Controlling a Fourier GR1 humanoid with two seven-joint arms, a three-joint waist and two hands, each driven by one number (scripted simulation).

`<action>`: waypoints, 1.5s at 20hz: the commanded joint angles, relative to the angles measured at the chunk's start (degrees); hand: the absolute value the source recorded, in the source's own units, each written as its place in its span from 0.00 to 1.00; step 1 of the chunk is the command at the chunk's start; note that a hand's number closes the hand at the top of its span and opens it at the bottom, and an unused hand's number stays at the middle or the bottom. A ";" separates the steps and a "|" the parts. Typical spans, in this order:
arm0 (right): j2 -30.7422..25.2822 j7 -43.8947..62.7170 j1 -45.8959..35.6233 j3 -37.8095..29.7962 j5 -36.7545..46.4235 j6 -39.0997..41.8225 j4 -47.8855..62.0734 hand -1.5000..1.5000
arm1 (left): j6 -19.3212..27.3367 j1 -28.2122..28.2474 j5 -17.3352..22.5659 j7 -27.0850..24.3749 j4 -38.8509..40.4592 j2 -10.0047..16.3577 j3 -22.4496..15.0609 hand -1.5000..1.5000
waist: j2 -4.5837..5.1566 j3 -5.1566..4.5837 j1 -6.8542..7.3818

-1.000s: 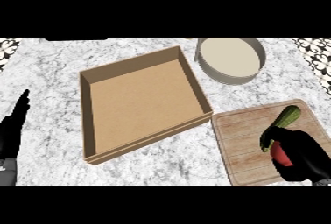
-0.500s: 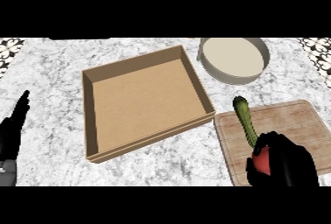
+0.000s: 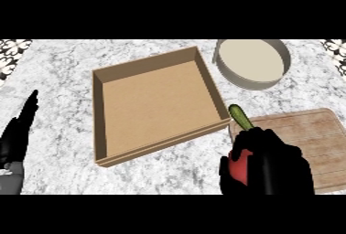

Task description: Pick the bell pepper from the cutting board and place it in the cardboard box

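My right hand (image 3: 273, 167) is curled round a red bell pepper (image 3: 240, 168) at the lower right, over the left edge of the wooden cutting board (image 3: 307, 137). A red patch of the pepper shows between thumb and fingers. The open cardboard box (image 3: 157, 103) lies to the upper left of that hand, with nothing inside it. The pepper's long green stem sticks out above the hand, just beside the box's right wall. My left hand (image 3: 17, 137) rests open at the left edge, fingers up.
A round white pot (image 3: 253, 61) stands at the back right, behind the cutting board. The counter (image 3: 61, 77) is grey-white marble.
My right hand has carried the bell pepper leftward across the board to its left edge. The left hand has stayed still.
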 commanded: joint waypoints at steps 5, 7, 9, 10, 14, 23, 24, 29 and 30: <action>0.26 17.76 -25.25 0.15 -16.21 -5.52 13.83 1.00 | -0.59 -1.82 -0.80 0.78 0.71 -0.54 -0.35 0.50 | 0.32 0.09 1.22; 0.26 17.39 -31.45 -5.07 -21.47 -6.64 16.46 1.00 | -0.76 -2.16 -0.06 -1.55 2.89 0.86 1.73 0.50 | 0.45 0.06 1.44; 0.26 21.64 -37.12 -4.09 -23.37 -10.41 23.23 1.00 | 1.02 -0.70 -1.82 -2.46 1.74 -2.25 -0.91 0.50 | 0.38 0.05 1.90; 0.26 18.50 -37.35 -6.66 -23.71 -13.81 27.31 1.00 | -1.72 -2.78 0.15 -3.44 4.98 0.47 1.54 0.50 | 0.49 0.06 1.33; 0.26 22.07 -44.89 -7.94 -29.66 -21.27 36.60 1.00 | -0.70 -4.64 -1.29 0.30 3.06 -1.04 -0.28 0.50 | 0.54 0.08 2.06; 0.26 12.06 -55.76 -11.86 -39.14 -36.95 66.09 1.00 | -1.35 -3.41 -1.35 -2.07 3.10 -2.16 -0.81 0.50 | 0.92 0.07 3.18; 0.26 9.45 -57.51 -13.80 -38.92 -37.97 69.21 1.00 | -2.82 -4.21 -0.41 -1.93 3.19 1.00 1.50 0.50 | 0.87 0.08 2.85; 0.26 7.71 -64.25 -16.87 -40.88 -41.01 84.14 1.00 | -1.26 -4.96 -2.36 1.07 0.71 -1.55 -1.08 0.50 | 1.12 0.09 3.49; 0.26 7.58 -61.96 -14.39 -41.98 -46.26 85.08 1.00 | -2.50 -4.11 -1.28 0.14 1.57 -0.62 0.01 0.50 | 1.12 0.08 3.71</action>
